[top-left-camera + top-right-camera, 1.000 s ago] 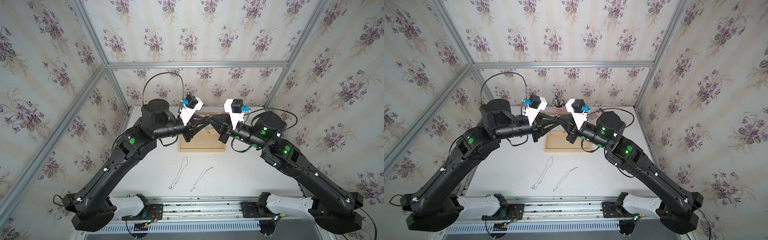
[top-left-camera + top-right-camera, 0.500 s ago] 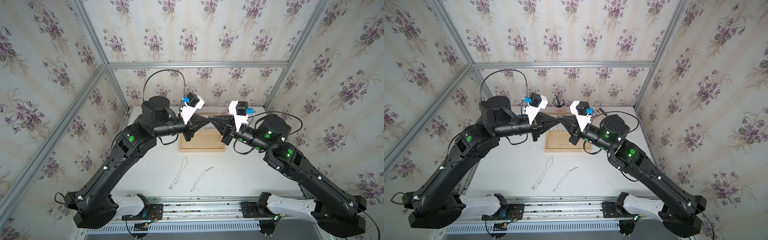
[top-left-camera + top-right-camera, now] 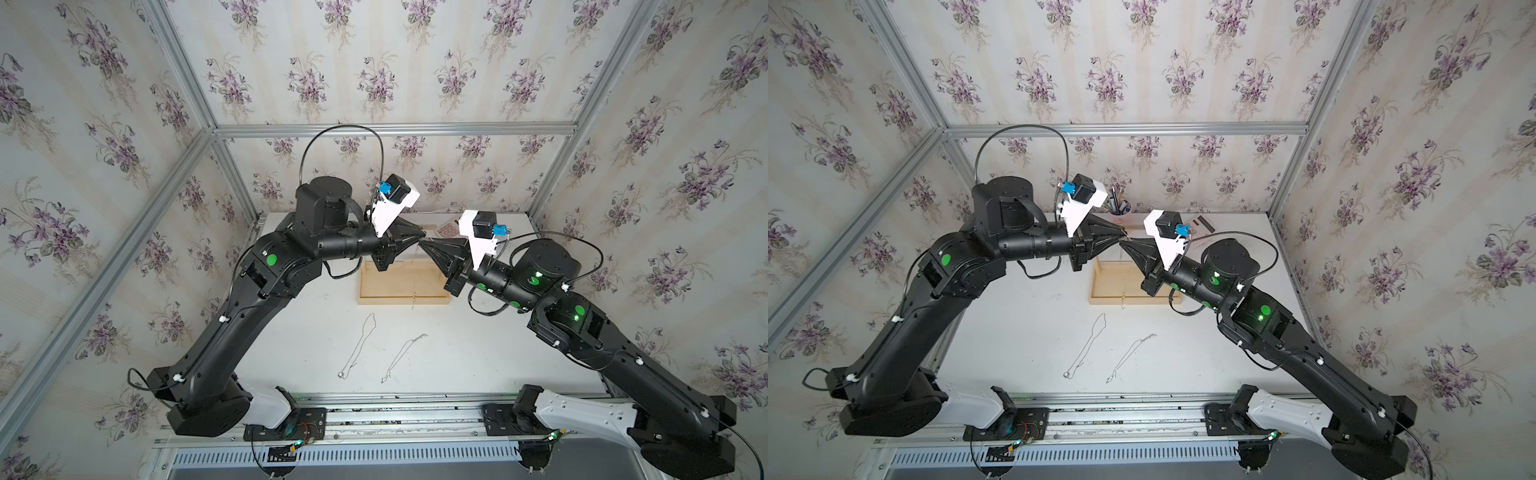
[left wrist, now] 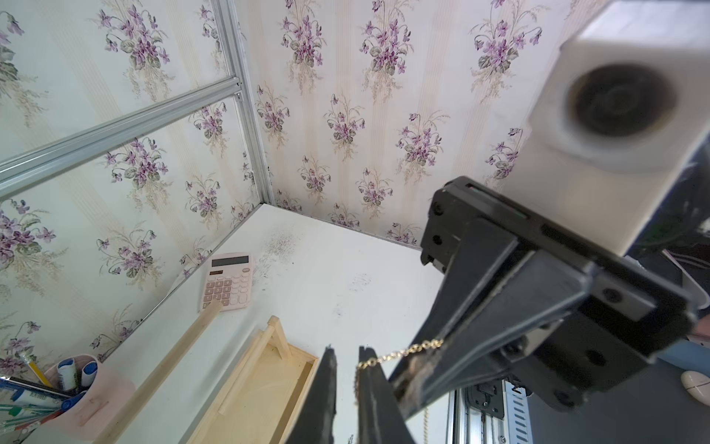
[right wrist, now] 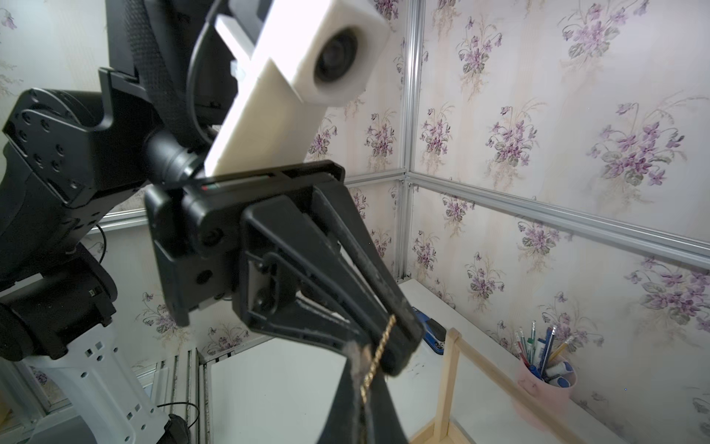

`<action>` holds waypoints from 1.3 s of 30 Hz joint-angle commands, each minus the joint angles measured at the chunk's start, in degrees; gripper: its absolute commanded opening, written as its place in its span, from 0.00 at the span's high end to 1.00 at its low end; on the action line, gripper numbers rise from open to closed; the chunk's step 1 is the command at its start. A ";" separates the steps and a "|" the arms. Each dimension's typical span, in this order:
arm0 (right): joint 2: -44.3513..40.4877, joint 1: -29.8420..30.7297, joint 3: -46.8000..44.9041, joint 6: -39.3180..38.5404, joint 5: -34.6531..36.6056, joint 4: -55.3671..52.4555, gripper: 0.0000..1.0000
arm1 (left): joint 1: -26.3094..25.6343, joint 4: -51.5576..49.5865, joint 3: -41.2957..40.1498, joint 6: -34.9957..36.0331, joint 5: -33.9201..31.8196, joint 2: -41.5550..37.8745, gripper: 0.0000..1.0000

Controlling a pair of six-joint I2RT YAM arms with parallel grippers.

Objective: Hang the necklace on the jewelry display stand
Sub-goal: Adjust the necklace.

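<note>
— Left wrist?
— The black left gripper (image 4: 345,351) is slightly open; the thin gold chain necklace (image 4: 399,353) lies on one finger. The light wooden jewelry display stand (image 4: 265,396) is below it.
— Right wrist?
— The black right gripper (image 5: 359,357) pinches the chain.
— Top views?
— In both, the tips nearly touch, above the stand.

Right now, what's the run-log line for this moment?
right end effector: shut on necklace | left end effector: slightly open, touching necklace | necklace end: dangling over stand
</note>
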 commanded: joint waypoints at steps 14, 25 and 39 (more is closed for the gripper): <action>-0.82 0.00 -0.26 0.80 0.41 4.31 1.00 | -0.01 -0.42 -0.58 1.54 -0.65 0.87 0.85; 2.32 -0.04 7.57 0.27 -3.89 -4.21 1.00 | -0.03 7.27 -10.57 2.57 0.74 -6.70 0.14; 4.37 -0.04 14.17 3.14 -14.92 -13.60 1.00 | 0.05 12.38 -13.73 1.96 3.26 -10.29 0.35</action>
